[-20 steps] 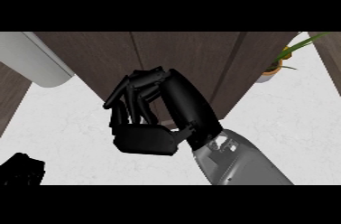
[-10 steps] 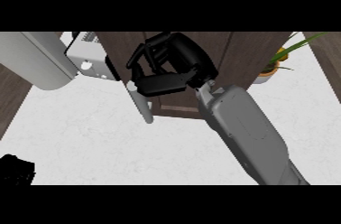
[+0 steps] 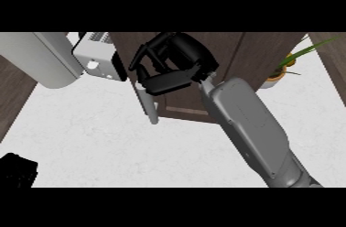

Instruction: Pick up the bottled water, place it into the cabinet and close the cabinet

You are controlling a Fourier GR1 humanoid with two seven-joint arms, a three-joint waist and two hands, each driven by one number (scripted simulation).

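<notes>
One grey forearm over pale speckled counter.
Beyond it, right hand at dark wood-grain cabinet, fingers curled; whether clasping anything, cannot tell. Bottled water hidden. Left hand low, fingers unclear.

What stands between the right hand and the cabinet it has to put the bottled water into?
Nothing visible: the right hand is already against the dark cabinet front, with the pale door handle just below-left of it. The bottled water itself does not show.
</notes>
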